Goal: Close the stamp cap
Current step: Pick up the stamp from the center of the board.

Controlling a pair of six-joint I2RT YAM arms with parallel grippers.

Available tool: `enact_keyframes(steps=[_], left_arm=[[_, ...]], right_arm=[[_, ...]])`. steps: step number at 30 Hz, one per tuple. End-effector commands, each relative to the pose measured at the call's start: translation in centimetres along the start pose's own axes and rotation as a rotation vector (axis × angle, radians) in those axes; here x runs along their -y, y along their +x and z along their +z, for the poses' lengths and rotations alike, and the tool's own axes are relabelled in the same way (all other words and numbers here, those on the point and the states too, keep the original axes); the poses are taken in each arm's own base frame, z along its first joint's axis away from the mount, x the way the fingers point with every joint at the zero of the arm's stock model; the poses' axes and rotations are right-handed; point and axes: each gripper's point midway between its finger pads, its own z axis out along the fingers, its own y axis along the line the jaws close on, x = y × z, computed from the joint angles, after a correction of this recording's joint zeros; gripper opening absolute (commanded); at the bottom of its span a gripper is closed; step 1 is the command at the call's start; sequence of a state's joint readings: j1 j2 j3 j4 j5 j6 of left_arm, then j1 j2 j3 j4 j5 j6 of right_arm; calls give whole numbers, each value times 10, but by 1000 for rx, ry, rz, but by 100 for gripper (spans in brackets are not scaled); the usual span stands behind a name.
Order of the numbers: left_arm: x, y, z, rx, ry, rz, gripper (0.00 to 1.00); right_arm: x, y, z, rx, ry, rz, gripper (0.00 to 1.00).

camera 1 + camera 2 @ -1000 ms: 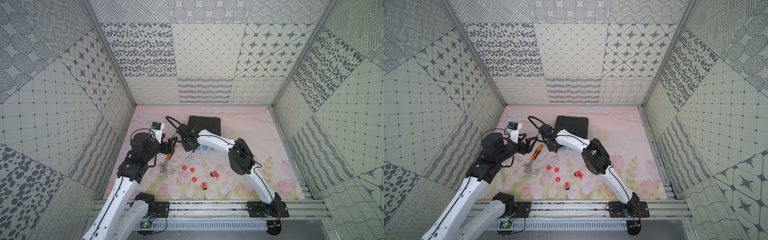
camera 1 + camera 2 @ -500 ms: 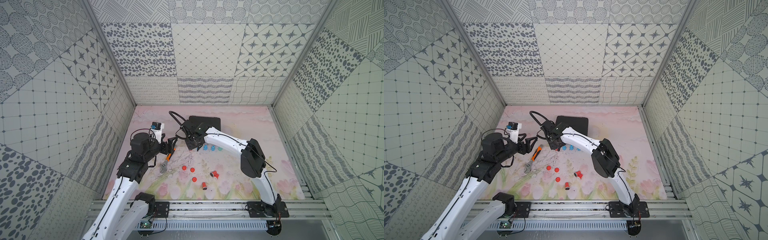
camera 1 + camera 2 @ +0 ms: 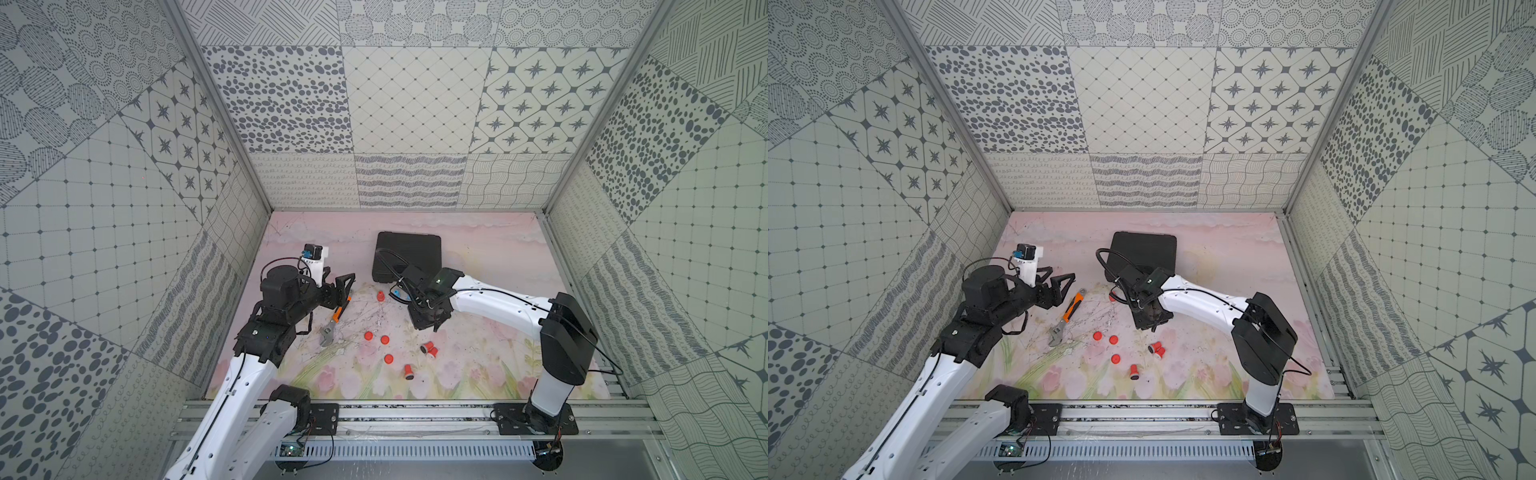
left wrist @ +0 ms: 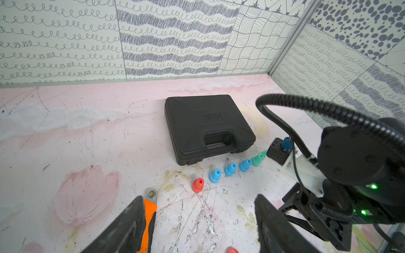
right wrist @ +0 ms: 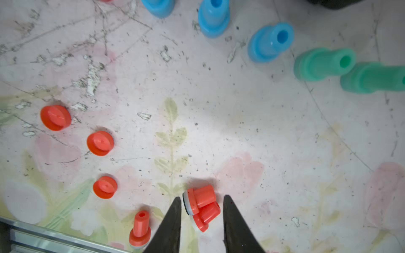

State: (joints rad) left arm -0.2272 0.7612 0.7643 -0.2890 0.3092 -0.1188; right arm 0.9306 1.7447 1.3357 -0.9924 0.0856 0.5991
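Three loose red caps (image 5: 55, 117) (image 5: 100, 143) (image 5: 105, 187) lie flat on the mat. Two red stamps (image 5: 201, 197) lie on their sides, touching each other, their white-rimmed faces bare. A third red stamp (image 5: 140, 227) lies on its side beside them. My right gripper (image 5: 202, 197) hovers over the lying pair, open, its fingers apart on either side and touching nothing. In both top views it (image 3: 428, 322) (image 3: 1148, 320) sits mid-mat, just behind the pair (image 3: 429, 348). My left gripper (image 4: 199, 196) (image 3: 340, 276) is open and empty above the wrench handle.
A row of blue stamps (image 4: 230, 169) and green stamps (image 4: 257, 160) stands in front of a shut black case (image 4: 206, 127), with one more red stamp (image 4: 198, 185) at the row's end. An orange-handled wrench (image 3: 336, 316) lies by the left gripper.
My right arm has swung away from the left gripper's side, rightward and toward the front, and is now over the lying red stamps. The left arm has not moved.
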Motion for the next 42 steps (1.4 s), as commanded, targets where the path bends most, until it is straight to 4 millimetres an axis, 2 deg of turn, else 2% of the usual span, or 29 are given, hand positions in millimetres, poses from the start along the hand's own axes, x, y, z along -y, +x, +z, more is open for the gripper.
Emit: enact_keyframes(steps=[1,7,12,28,42], left_arm=[[0,2,1,-1,12,9,79],[0,2,1,-2,8,10,79],[-1,2,0,1,4,12,79],[3,1,1,4,25,9,79],[2,1,1,4,22,9,79]], right_arm=[[-8,7,-11,14,-68,63,33],[-36,38,-4,-68,-66,39,33],[-51,59,6,-120,-52,99,35],[-91,73,31,-167,-72,123,36],[-90,84,52,-211,-30,99,32]])
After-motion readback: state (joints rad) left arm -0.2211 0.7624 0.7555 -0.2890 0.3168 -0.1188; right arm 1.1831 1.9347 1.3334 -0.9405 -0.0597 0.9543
